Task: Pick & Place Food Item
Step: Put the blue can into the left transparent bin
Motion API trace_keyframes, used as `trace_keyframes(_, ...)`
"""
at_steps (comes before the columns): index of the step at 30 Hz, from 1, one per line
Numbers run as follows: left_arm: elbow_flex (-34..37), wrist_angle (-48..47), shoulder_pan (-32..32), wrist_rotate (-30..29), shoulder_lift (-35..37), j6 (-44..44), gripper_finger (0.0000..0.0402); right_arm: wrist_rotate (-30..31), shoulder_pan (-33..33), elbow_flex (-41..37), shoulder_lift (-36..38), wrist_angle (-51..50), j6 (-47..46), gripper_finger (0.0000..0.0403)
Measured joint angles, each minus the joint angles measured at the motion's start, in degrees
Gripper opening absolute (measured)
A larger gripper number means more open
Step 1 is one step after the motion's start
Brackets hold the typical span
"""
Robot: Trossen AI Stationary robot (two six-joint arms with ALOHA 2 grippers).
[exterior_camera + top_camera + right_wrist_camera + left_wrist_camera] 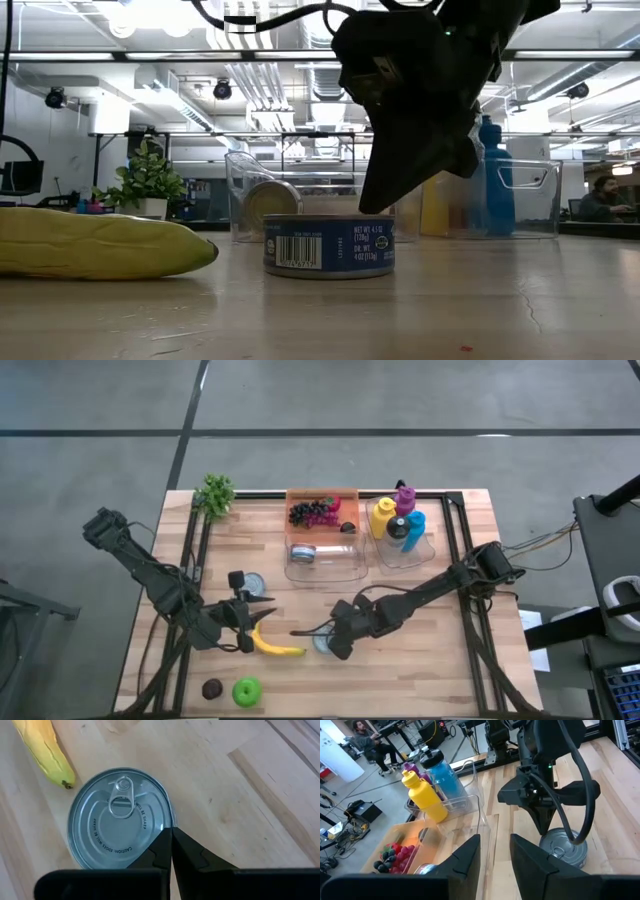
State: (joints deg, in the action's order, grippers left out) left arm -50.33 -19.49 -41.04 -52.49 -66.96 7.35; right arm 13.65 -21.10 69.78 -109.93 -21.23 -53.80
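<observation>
A flat silver tin can (115,825) with a ring pull stands upright on the wooden table (430,650), near the front middle. My right gripper (171,831) is shut and slants down from the right. Its tips are at the can's rim, just over the top (368,208). A yellow banana (275,647) lies on the table just left of the can. My left gripper (258,622) hovers open above the banana's left end, with nothing between its fingers (470,855). My right gripper's shut fingertips (165,842) stand at the can's top rim (167,820), coming from above and slanting in from the table's right. I cannot tell whether they touch the can, which stands flat on the table.
At the far side are two clear bins: one (322,535) holds grapes and a can, the other (400,530) holds coloured bottles. A second can (250,582) lies on the table left of the bins. A green apple (246,691) and a dark fruit (211,689) sit at the front left, a plant (215,493) at the far left.
</observation>
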Motion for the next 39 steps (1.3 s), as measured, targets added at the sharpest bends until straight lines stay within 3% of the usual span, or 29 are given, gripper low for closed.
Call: trace_keyframes(39,0.0,0.3,0.0,0.0,0.0,0.0,0.0106,0.9,0.1,0.0,-0.4,-0.6,-0.2,0.0009)
